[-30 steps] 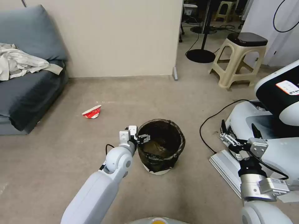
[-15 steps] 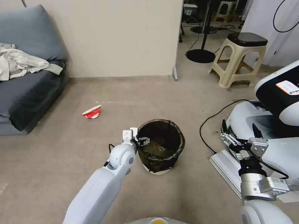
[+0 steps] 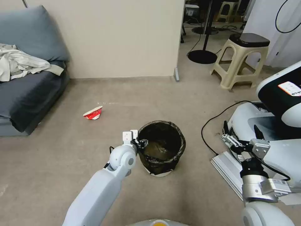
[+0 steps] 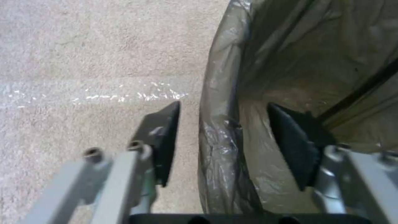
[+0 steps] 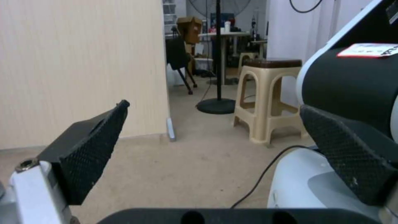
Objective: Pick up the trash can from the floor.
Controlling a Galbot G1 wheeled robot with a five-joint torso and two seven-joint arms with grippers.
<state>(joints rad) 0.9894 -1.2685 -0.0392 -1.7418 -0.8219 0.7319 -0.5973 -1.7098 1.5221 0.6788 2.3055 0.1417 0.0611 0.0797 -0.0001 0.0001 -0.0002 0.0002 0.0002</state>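
The trash can (image 3: 161,147) is a small white bin lined with a dark translucent bag, standing upright on the beige floor (image 3: 62,150) in the middle of the head view. My left gripper (image 3: 141,143) is partly open and closing at the can's left rim. In the left wrist view one finger (image 4: 164,137) is outside the bagged wall (image 4: 222,130) and the other finger (image 4: 292,140) is inside, with gaps on both sides. My right gripper (image 3: 240,133) stays open at the right, away from the can, with nothing between its pads (image 5: 91,146).
A crushed red-and-white cup (image 3: 93,113) lies on the floor to the can's far left. A grey sofa (image 3: 28,94) fills the left side, a beige stool (image 3: 241,59) stands at the back right, and a white machine with a black cable (image 3: 216,117) sits right.
My left gripper has come down and slightly toward the can, so its fingers now straddle the left rim. The can and the right arm have not moved.
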